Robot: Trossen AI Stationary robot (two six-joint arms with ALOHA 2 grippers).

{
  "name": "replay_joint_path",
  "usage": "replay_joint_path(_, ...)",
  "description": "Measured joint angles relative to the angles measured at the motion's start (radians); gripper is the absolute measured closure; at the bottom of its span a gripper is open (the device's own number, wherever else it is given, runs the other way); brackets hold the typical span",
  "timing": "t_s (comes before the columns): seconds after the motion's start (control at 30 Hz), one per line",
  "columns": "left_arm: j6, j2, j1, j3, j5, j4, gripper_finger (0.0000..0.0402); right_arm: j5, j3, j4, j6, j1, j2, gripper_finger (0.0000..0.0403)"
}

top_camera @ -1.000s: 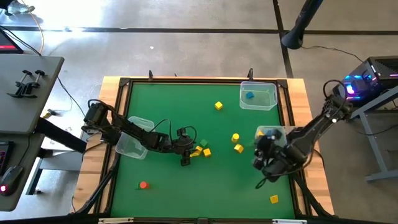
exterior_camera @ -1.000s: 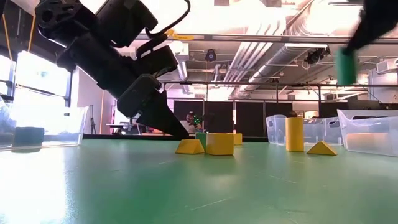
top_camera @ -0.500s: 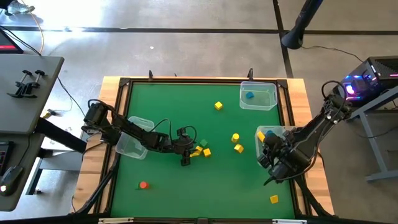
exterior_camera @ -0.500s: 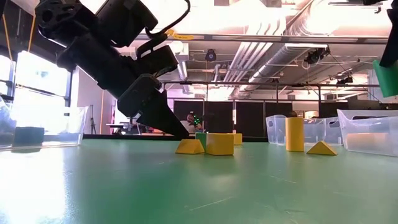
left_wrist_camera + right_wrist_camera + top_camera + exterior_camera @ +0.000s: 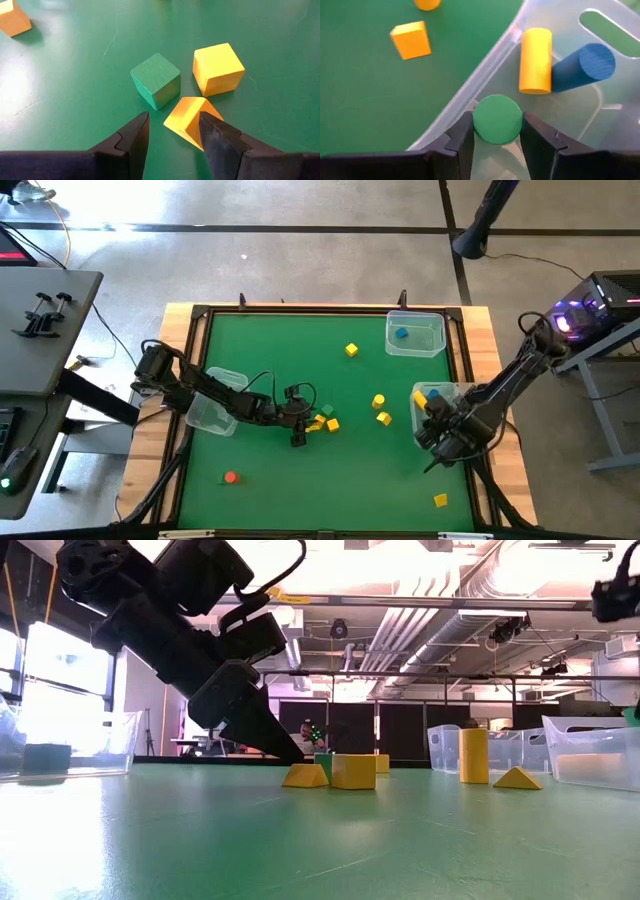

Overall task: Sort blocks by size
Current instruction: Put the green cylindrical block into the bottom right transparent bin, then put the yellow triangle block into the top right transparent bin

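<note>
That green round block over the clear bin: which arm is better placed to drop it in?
The right arm. Its right gripper already clamps the green cylinder above the clear bin holding yellow and blue cylinders. The left gripper sits open by the middle cluster, far away.

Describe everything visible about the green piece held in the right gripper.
The green cylinder shows its flat round end to the right wrist camera; it looks like matte painted wood, plain and unmarked. The right gripper is shut on it, one dark finger pressing each curved side. It hangs over the edge of the clear bin at the table's right side, above the bin's floor, where a yellow cylinder and a blue cylinder lie side by side. Its length is hidden.
</note>
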Motion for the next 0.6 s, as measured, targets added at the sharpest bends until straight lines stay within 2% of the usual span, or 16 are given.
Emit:
replay_joint_path(0.1, 0.0, 0.0, 0.0, 0.0, 0.0, 0.003, 0.0243, 0.001, -0.041, 0.023, 0.013, 0.0, -0.012, 0.0273)
replay_joint_path(0.3, -0.001, 0.0, 0.0, 0.0, 0.0, 0.003, 0.0243, 0.054, -0.062, 0.033, 0.025, 0.0, -0.012, 0.0233)
replay_joint_path(0.6, -0.01, 0.0, 0.0, 0.0, 0.0, 0.003, 0.0243, 0.122, -0.062, 0.025, 0.018, 0.0, -0.012, 0.0224)
